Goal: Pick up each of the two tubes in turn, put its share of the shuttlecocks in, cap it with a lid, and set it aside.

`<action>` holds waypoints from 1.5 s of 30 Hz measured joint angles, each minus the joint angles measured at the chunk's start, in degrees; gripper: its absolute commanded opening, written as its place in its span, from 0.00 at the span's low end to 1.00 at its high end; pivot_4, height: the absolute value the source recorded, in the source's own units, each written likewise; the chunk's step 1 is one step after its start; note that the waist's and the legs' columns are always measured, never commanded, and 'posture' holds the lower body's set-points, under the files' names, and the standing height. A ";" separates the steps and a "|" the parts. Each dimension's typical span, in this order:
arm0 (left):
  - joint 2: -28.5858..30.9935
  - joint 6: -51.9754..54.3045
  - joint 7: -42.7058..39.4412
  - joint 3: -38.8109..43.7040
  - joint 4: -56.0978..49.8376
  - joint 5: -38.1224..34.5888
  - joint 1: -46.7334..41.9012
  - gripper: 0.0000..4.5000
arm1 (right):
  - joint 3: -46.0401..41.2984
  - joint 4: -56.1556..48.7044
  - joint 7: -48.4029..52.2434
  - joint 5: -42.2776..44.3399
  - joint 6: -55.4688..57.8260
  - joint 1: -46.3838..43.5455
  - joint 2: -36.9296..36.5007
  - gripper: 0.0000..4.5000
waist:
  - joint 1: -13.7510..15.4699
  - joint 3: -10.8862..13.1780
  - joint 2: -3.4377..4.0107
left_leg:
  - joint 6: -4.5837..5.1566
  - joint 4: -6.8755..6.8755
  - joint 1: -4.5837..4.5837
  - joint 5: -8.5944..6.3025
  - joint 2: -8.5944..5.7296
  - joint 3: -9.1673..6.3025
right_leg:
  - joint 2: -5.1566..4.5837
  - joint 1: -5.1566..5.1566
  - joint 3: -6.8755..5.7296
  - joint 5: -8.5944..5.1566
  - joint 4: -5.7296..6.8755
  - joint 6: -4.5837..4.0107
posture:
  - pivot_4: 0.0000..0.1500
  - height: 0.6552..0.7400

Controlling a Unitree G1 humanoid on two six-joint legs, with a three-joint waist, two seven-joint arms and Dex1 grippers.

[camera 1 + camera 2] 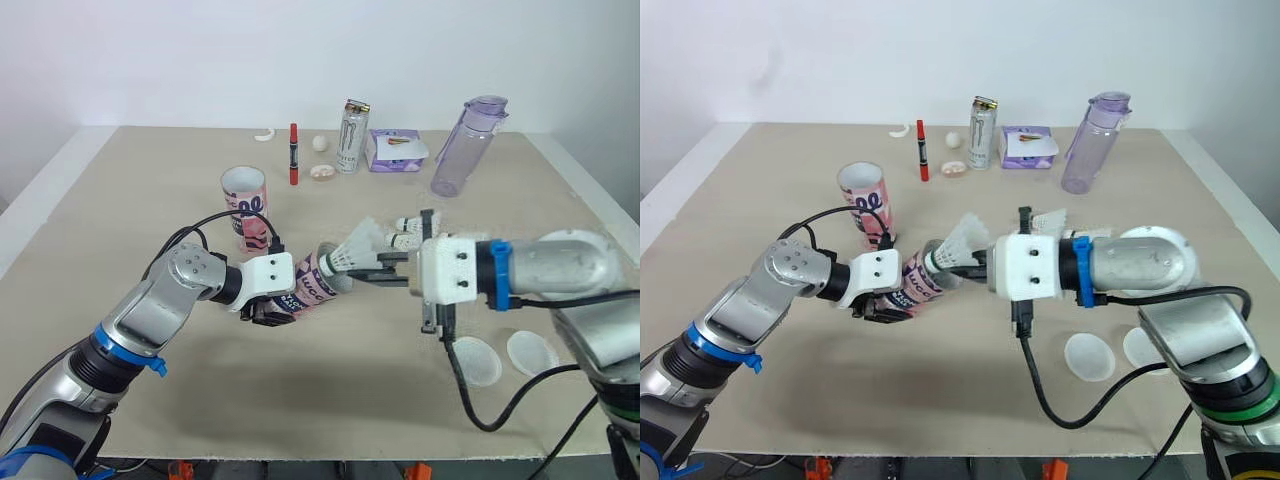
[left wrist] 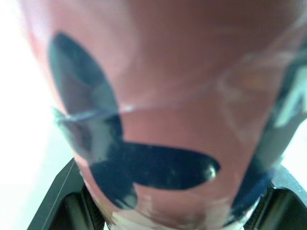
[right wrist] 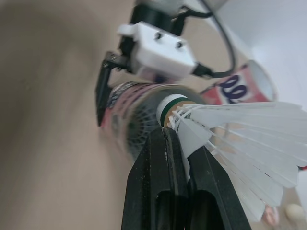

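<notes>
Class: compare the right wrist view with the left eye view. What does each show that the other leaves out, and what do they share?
Right wrist view: the green-banded cork base of the shuttlecock, right at the dark mouth of the held tube with its white skirt pinched by the right gripper. Left eye view: two lids lying on the table, plus a can, purple bottle and red marker at the back. Both: the left gripper clamping the tilted held tube, the shuttlecock, and the second tube standing upright.

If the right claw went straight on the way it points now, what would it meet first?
Probably the open mouth of the pink tube in the left claw; the shuttlecock in the right claw sits cork-first at its rim.
</notes>
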 measured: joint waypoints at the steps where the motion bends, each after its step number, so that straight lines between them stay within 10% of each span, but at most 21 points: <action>1: -0.05 0.12 0.04 0.00 0.00 0.00 0.00 0.64 | 0.83 0.41 0.35 -0.74 -0.40 -0.11 0.13 0.02 | 0.00 0.00 0.00 | 0.00 0.01 0.00 0.00 0.00 0.00 | 0.00 0.01 0.00 0.00 0.00 0.00 | 1.00 1.00; 4: -0.06 0.25 0.08 0.01 -0.05 0.01 0.00 0.64 | 1.78 1.06 1.58 -1.52 -0.99 -0.57 0.66 0.02 | 0.00 0.00 0.00 | 0.00 0.01 0.00 0.00 0.00 0.00 | 0.00 0.00 0.00 0.01 0.00 0.00 | 1.00 1.00; 15: -0.06 1.04 0.31 -0.05 -0.69 0.07 0.13 0.64 | 0.47 1.60 4.00 2.97 5.29 -5.20 1.84 0.96 | 0.08 0.00 0.00 | 0.00 0.00 0.00 0.00 0.01 -0.02 | 0.01 0.02 -0.02 0.00 0.00 -0.01 | 1.00 1.00; 25: -0.08 0.80 0.46 -0.34 -0.58 0.42 -0.02 0.64 | -12.50 5.62 2.49 19.64 23.92 -5.07 -1.77 0.98 | 0.10 0.00 0.00 | 0.00 0.01 0.03 0.00 0.01 -0.04 | 0.01 0.03 -0.03 0.04 0.01 -0.04 | 1.00 1.00; 37: -0.48 -0.35 0.15 -0.91 0.30 0.63 -0.75 0.64 | 6.12 10.49 6.97 3.40 9.87 -10.03 3.76 0.00 | 0.44 -0.01 0.02 | 0.00 0.06 -0.03 0.00 -0.02 0.03 | -0.03 0.00 0.00 0.04 0.01 0.01 | 1.00 1.00; 45: -0.62 -0.50 0.20 -0.90 0.78 0.67 -0.83 0.64 | 14.39 16.61 9.17 -5.86 4.40 -15.48 8.45 0.00 | 0.54 -0.01 0.02 | 0.00 0.08 0.02 0.00 0.02 0.01 | 0.00 0.00 -0.04 0.07 0.04 -0.04 | 1.00 1.00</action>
